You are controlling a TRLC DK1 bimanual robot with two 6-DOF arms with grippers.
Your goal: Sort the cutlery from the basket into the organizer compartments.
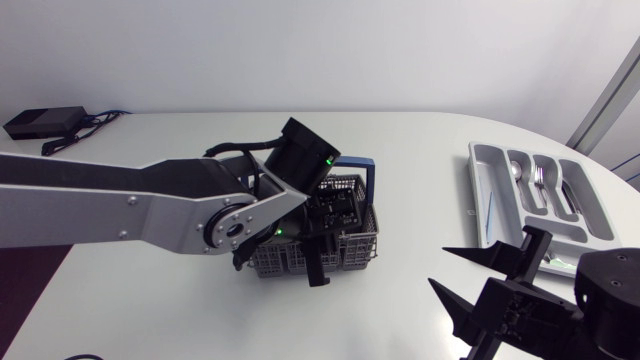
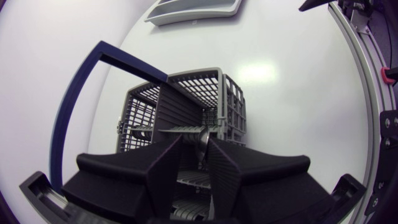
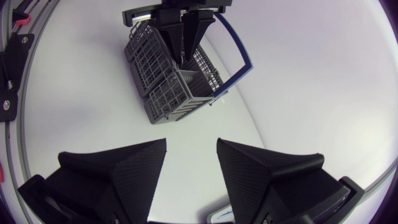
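Cutlery piece [image 2: 203, 144] inside basket [image 2: 227, 106]: plain in left wrist view, hidden overhead.

The left arm [image 1: 150, 200] spans the table [image 1: 420, 140] from 9 o'clock, covering the basket [image 1: 355, 245]. Bare tabletop lies open at the basket's 3 o'clock, toward the organizer [image 1: 540, 195]; the right gripper [image 1: 440, 267] stands wide-fingered at 4 o'clock.

L end effector [image 1: 327, 215] in basket [image 1: 268, 262]; organizer [image 1: 481, 200] at R.
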